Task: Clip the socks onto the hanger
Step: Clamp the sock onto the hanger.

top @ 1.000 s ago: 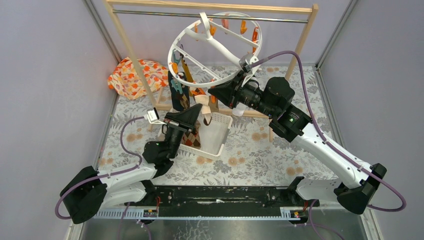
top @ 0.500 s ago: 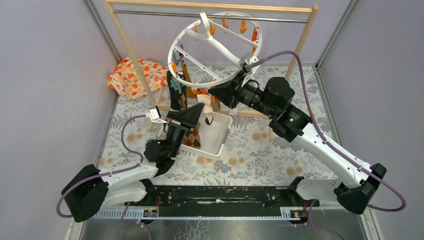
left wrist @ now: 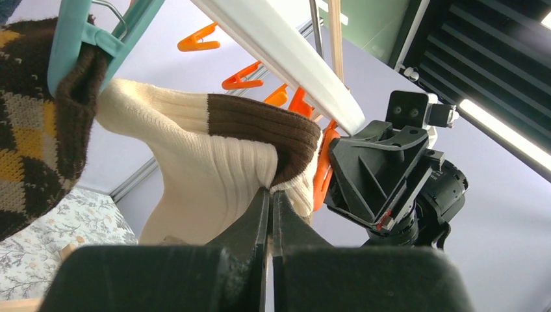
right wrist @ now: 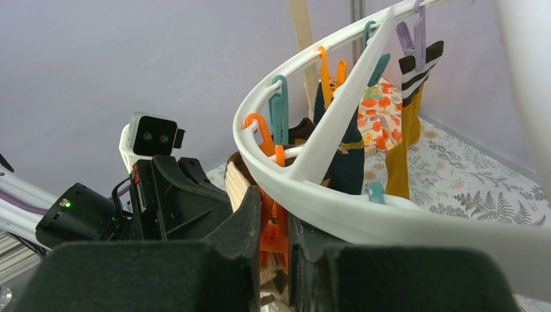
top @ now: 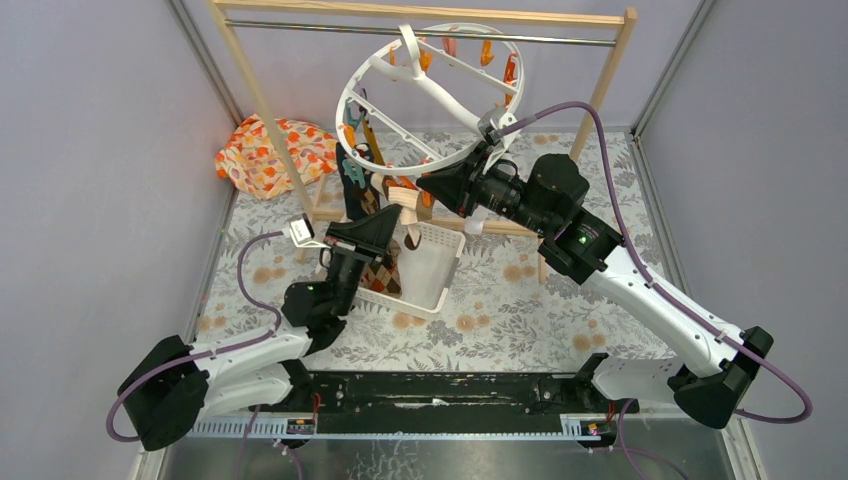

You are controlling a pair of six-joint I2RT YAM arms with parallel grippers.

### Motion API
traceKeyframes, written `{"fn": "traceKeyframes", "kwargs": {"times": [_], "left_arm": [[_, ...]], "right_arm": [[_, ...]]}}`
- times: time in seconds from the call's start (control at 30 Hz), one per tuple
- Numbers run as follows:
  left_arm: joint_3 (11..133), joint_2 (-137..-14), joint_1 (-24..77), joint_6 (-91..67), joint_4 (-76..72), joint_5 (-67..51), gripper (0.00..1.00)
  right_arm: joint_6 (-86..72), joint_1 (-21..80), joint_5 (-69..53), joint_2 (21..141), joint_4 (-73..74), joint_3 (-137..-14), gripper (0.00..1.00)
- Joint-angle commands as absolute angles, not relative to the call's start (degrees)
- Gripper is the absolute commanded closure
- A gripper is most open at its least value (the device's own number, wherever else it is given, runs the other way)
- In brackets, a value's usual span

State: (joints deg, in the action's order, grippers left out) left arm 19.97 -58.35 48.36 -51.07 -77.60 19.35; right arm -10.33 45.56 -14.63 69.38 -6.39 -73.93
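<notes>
Pinching the sock by its cuff, the left tool held it just beside the right tool, which squeezed an orange clip under the hanger. Next, the cuff likely needed feeding into it.

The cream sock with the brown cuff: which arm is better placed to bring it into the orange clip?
Left, I think. The left gripper is shut on the cream sock, its cuff close to the orange clip. The right gripper is pinching that clip below the hanger.
</notes>
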Motion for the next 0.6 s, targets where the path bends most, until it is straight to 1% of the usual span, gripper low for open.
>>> {"fn": "traceKeyframes", "kwargs": {"times": [0.0,0.2,0.23,0.3,0.37,0.43,0.5,0.57], "left_arm": [[21.9,-59.2,48.7,-49.9,-80.6,19.9,1.0],[22.2,-60.1,48.7,-50.4,-81.2,19.4,1.0],[22.2,-60.1,48.7,-50.3,-81.2,19.3,1.0],[22.3,-59.9,48.7,-50.2,-81.0,19.4,1.0],[22.2,-59.7,48.7,-50.1,-80.9,19.4,1.0],[22.2,-59.7,48.7,-49.9,-80.8,19.5,1.0],[22.2,-59.7,48.7,-50.0,-80.9,19.7,1.0],[22.1,-59.8,48.7,-50.1,-80.9,19.5,1.0]], "right_arm": [[-9.6,45.6,-17.9,68.6,-5.0,-74.3,1.0],[-9.4,45.6,-18.4,69.0,-4.3,-74.7,1.0],[-9.4,45.6,-18.3,69.0,-4.2,-74.7,0.99],[-8.9,45.6,-18.6,69.1,-3.8,-74.8,0.84],[-8.7,45.6,-18.6,69.0,-3.4,-74.9,0.77],[-8.5,45.6,-18.4,68.9,-3.3,-74.8,0.68],[-8.3,45.6,-18.0,68.8,-3.3,-74.6,0.64],[-8.2,45.6,-17.6,68.7,-3.3,-74.5,0.53]]}}
